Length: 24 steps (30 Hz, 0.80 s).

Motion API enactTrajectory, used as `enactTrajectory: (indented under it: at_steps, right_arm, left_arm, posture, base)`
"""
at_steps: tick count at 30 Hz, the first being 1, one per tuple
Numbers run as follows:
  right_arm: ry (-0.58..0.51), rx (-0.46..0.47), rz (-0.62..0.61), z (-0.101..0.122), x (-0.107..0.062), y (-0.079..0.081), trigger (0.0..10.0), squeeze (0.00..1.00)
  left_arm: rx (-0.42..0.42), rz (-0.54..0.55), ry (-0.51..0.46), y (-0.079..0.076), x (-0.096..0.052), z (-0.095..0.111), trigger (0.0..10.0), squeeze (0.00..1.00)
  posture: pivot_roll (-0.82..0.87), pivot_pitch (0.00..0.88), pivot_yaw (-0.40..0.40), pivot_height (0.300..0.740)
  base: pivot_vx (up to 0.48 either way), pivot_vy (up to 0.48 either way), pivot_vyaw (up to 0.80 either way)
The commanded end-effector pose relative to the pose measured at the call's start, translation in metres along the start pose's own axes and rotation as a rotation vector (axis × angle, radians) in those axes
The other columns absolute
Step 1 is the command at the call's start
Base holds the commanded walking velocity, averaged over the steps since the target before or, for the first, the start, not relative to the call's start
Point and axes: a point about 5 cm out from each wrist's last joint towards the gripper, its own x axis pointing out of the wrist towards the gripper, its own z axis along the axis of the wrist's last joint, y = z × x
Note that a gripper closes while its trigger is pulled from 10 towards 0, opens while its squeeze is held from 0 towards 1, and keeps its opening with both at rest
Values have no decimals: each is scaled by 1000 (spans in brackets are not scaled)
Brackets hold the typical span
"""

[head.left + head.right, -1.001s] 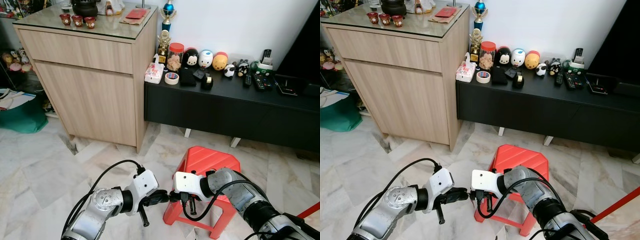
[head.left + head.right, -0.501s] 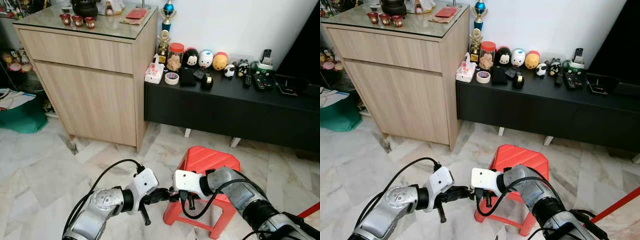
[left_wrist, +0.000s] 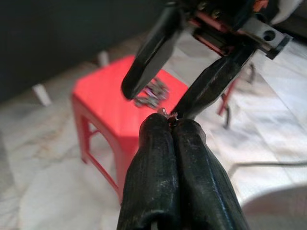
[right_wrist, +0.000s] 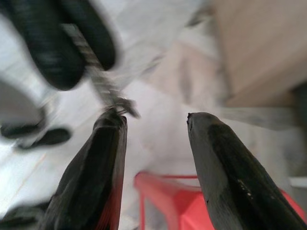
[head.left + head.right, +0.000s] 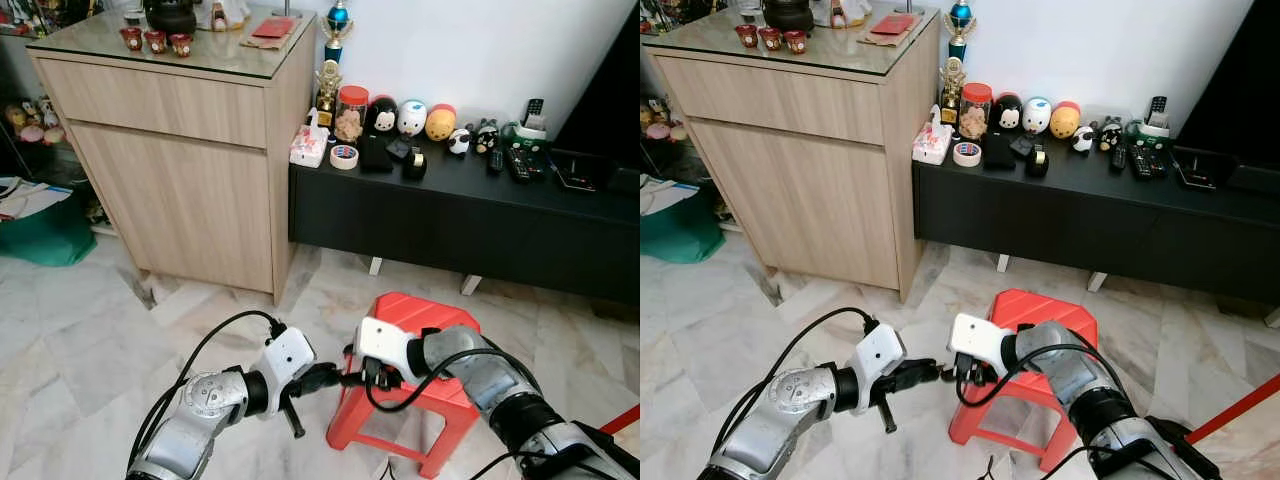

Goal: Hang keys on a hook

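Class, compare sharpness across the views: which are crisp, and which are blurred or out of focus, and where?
Both eye views: evenly lit and crisp. Left wrist view: the shut left gripper is sharp, the red stool behind soft. Right wrist view: the open right gripper is fairly sharp, the rest blurred, especially the keys beside it.

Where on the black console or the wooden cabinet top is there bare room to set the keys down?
The black console is bare along its front edge and right of the tape dispenser; its back row of figurines and the remotes are crowded. The cabinet top has a free patch between the small red cups and the red booklet.
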Motion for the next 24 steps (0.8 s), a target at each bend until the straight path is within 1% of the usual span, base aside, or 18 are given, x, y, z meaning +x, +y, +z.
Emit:
enactTrajectory:
  at_steps: [1, 2, 4, 5, 8, 9, 10, 12, 13, 14, 15, 16, 18, 19, 20, 22, 24]
  right_arm:
    - [-122, 40, -174, 23, -17, -30, 10000, 0]
    - [-162, 91, -211, 23, -22, -34, 10000, 0]
    - [-202, 133, -209, 24, -25, -33, 10000, 0]
    - [-231, 149, -178, 23, -27, -28, 10000, 0]
    - [-253, 156, -160, 21, -29, -23, 10000, 0]
    - [-266, 183, -185, 18, -32, -23, 10000, 0]
    - [-266, 183, -185, 18, -32, -23, 10000, 0]
    - [-279, 235, -251, 12, -37, -26, 10000, 0]
    - [-284, 262, -285, 8, -39, -28, 10000, 0]
    - [-289, 294, -327, 5, -42, -31, 10000, 0]
    - [-279, 366, -441, -7, -48, -36, 10000, 0]
    - [-267, 409, -511, -14, -50, -40, 10000, 0]
    - [-236, 479, -615, -27, -55, -43, 10000, 0]
    - [-196, 553, -703, -41, -58, -43, 10000, 0]
    - [-196, 553, -703, -41, -58, -43, 10000, 0]
    - [-118, 646, -817, -64, -60, -38, 10000, 0]
    - [-38, 703, -869, -83, -59, -27, 10000, 0]
  left_arm:
    - [-40, -48, 55, -12, 3, -16, 0, 0]
    - [-45, -40, 62, -12, 2, -18, 0, 0]
    - [-49, -35, 71, -13, 2, -21, 0, 0]
    - [-55, -21, 72, -13, 2, -23, 0, 0]
    - [-59, 1, 68, -12, 3, -23, 0, 0]
    - [-56, 30, 59, -10, 3, -22, 0, 0]
    - [-56, 30, 59, -10, 3, -22, 0, 0]
    - [-67, 88, 29, -6, 3, -20, 0, 0]
    - [-77, 116, 16, -4, 3, -20, 1216, 0]
    - [-83, 142, 2, -3, 2, -19, 6706, 0]
    - [-90, 205, -22, 1, 1, -18, 10000, 0]
    - [-101, 232, -38, 2, 0, -18, 10000, 0]
    - [-119, 273, -63, 4, -1, -16, 10000, 0]
    - [-137, 321, -88, 6, -2, -15, 10000, 0]
    - [-137, 321, -88, 6, -2, -15, 10000, 0]
    - [-166, 385, -120, 8, -4, -14, 10000, 0]
    - [-177, 447, -141, 11, -5, -13, 10000, 0]
  posture:
    - [61, 0, -94, 740]
    - [61, 0, -94, 740]
    - [51, 0, -89, 740]
    - [51, 0, -89, 740]
    - [40, 0, -84, 740]
    - [36, 0, -83, 740]
    - [36, 0, -83, 740]
    - [29, 0, -81, 740]
    - [29, 0, -81, 740]
    - [28, 0, -79, 740]
    - [28, 0, -79, 740]
    - [27, 0, -79, 740]
    - [24, 0, -78, 740]
    - [23, 0, -77, 740]
    - [23, 0, -77, 740]
    - [24, 0, -79, 740]
    - [34, 0, -86, 740]
  base:
    - [0, 0, 0]
    - [0, 0, 0]
    - [0, 0, 0]
    - [0, 0, 0]
    - [0, 0, 0]
    - [0, 0, 0]
    - [0, 0, 0]
    - [0, 0, 0]
    - [0, 0, 0]
    - [0, 0, 0]
    - [0, 0, 0]
    - [0, 0, 0]
    - [0, 0, 0]
    - [0, 0, 0]
    - [0, 0, 0]
    - [0, 0, 0]
    - [0, 0, 0]
